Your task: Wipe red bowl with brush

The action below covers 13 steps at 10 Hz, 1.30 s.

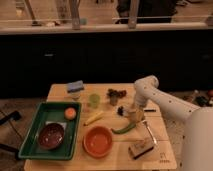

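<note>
Brush (121, 111) at end effector (135, 117) (contact unclear)

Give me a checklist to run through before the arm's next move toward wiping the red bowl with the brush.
1. End effector at the brush: ok, it sits low over the handle's middle.
2. Brush gripped: cannot tell.
3. Brush off the surface: cannot tell.
4. Red bowl upright and uncovered: ok.
5. Straight path from brush to bowl free: not ok, a green vegetable lies between them.
6. Right tool chosen: ok, the scrubber lies apart, nearer the front edge.
</note>
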{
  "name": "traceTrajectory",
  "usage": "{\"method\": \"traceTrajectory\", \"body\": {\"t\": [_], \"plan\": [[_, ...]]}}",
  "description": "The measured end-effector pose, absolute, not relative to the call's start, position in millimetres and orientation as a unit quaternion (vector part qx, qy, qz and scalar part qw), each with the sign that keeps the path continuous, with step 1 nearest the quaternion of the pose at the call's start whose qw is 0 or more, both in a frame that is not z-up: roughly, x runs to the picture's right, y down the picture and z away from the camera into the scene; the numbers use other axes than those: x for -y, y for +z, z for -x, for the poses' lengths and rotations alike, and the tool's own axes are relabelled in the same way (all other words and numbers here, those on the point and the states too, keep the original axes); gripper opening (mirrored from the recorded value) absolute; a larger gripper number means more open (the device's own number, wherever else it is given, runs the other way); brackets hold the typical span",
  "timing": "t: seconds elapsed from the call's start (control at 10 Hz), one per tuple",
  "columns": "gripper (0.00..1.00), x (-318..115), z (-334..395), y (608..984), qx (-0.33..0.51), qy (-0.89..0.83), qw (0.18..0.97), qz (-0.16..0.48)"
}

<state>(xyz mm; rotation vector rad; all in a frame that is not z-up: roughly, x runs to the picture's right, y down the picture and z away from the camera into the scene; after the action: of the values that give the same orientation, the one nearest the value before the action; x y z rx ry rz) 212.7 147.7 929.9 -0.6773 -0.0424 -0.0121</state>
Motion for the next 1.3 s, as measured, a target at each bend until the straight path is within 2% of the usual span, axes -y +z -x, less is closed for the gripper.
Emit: {"method": "traceTrajectory", "body": {"t": [0.3,0.6,0.9,1.3], "plan": [[0.28,-147,-213,929,0.02,-0.008,0.944,0.331],[0.03,-147,-213,924,0.019,-0.008,0.943,0.333],[0.0,-144,-212,924,0.02,-0.012,0.943,0.331],[0.0,-113,-214,904,0.044,-0.015,0.955,0.293]]}}
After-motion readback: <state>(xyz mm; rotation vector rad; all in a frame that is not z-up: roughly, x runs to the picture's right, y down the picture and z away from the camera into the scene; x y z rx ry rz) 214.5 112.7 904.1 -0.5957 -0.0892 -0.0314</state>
